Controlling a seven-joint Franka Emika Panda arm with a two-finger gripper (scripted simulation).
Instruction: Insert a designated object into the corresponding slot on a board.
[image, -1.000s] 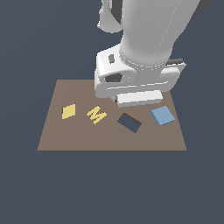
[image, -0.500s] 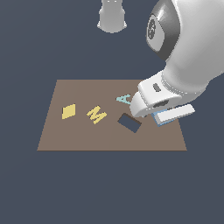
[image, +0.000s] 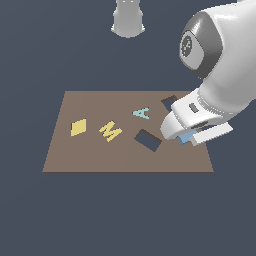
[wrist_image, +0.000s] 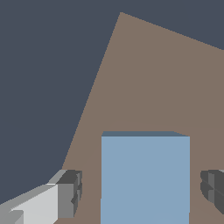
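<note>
The light-blue square tile (wrist_image: 145, 177) lies flat on the brown board (image: 90, 155), near the board's edge at the exterior view's right. Only a sliver of the tile (image: 185, 137) shows under my hand there. My gripper (wrist_image: 141, 191) is open and straddles the tile, one finger (wrist_image: 70, 194) on each side, both apart from it. In the exterior view the gripper (image: 191, 134) sits low over the tile. The slot (image: 148, 140), a diamond-turned dark cut-out, is just to the exterior view's left of the gripper.
A second dark cut-out (image: 169, 102) is partly hidden behind my arm. A teal letter A (image: 142, 113), a yellow letter M (image: 110, 131) and a yellow diamond (image: 78, 127) lie on the board. The robot base (image: 128, 19) stands beyond it.
My arm has swung to the exterior view's right and come down over the blue tile. The teal A and the far cut-out have come into sight.
</note>
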